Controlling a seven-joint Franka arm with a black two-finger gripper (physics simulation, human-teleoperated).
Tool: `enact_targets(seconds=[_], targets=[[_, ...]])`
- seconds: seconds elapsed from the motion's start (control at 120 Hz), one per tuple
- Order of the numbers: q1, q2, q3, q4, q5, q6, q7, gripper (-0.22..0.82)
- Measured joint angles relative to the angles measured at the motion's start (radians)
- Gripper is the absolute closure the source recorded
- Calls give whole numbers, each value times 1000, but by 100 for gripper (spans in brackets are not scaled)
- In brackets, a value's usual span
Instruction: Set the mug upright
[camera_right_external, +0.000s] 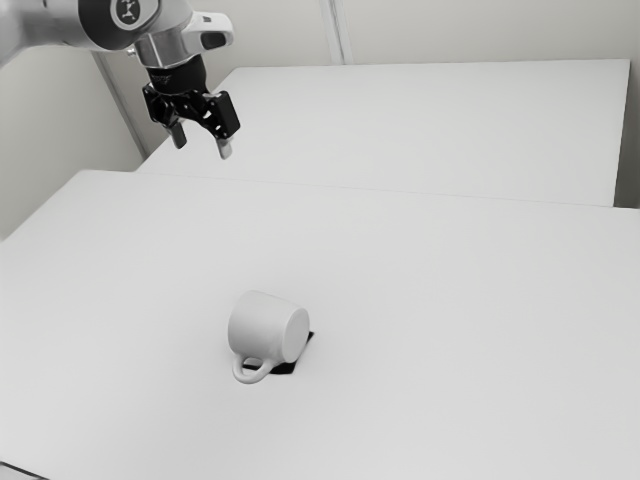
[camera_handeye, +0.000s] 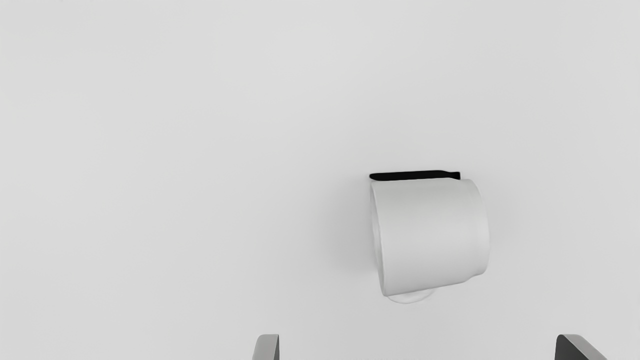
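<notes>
One round, white ceramic-looking mug (camera_right_external: 268, 328) is lying below the wide-open, empty black two-finger gripper (camera_right_external: 202, 149), base facing the exterior view's right.

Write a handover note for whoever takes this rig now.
Gripper: open, empty, raised clear of the mug.
Mug: on its side on the table, base facing the exterior view's right, handle on the side toward that camera.
Done: no part of the righting yet.
Left: reach the mug, grip it, turn it base-down, release.
</notes>
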Motion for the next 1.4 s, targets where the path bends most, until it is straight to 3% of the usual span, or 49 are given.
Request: enact_targets(seconds=[0.3,0.708,1.208,1.4], targets=[[-2,-17,-3,-35,-22,5,0,0],[42,-128,4,-295,-121,113,8,0],[79,-169,52,-678,-383,423,126,0],[79,-177,61,-766,-493,527,204,0]])
